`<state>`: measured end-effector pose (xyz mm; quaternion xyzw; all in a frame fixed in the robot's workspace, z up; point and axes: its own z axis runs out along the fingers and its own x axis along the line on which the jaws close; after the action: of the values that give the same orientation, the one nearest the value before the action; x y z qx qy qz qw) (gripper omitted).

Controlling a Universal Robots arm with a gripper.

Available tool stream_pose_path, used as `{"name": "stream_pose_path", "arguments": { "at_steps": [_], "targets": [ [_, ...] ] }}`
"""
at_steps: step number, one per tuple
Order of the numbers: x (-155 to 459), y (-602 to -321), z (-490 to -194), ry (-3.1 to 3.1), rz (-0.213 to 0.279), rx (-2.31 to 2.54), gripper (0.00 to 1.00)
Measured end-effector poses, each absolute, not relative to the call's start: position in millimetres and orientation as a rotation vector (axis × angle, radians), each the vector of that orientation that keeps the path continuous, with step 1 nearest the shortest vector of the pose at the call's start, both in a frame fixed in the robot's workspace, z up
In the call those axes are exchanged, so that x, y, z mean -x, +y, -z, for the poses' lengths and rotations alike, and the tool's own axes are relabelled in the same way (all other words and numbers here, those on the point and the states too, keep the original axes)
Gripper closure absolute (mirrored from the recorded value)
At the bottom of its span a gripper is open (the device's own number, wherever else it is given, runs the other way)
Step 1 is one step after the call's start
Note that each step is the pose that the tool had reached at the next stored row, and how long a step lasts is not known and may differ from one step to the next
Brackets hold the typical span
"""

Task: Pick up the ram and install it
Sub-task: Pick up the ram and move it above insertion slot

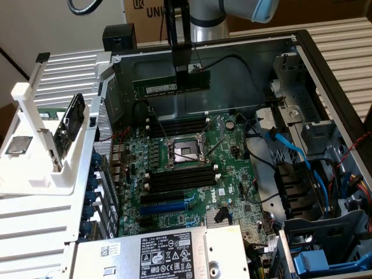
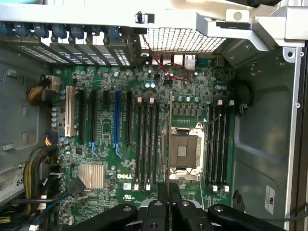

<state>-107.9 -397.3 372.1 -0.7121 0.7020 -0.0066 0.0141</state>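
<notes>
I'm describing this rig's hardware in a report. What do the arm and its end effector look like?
The arm is a silver-grey metal tube with a light blue joint cap. The end effector is a slim black column ending in narrow black fingers; the wrist view shows glossy black rounded links with round bolts. A black cable loops nearby.

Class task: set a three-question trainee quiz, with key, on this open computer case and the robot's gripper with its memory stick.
1. True or false: the long dark-green ram stick lies seated in a black slot.
2. What holds the ram stick? A) the arm's black gripper B) a white plastic rack C) nothing
3. Fill in: the square silver processor socket sits between two banks of black memory ____ on the green motherboard.
Key: 1 false, it is held clear of the motherboard; 2 A; 3 slots.
</notes>
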Motion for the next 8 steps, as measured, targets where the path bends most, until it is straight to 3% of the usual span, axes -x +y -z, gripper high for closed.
{"name": "stream_pose_path", "arguments": {
  "at_steps": [8],
  "targets": [
    [109, -397, -361, 2.22, 0.035, 2.171, 0.87]
  ]
}}
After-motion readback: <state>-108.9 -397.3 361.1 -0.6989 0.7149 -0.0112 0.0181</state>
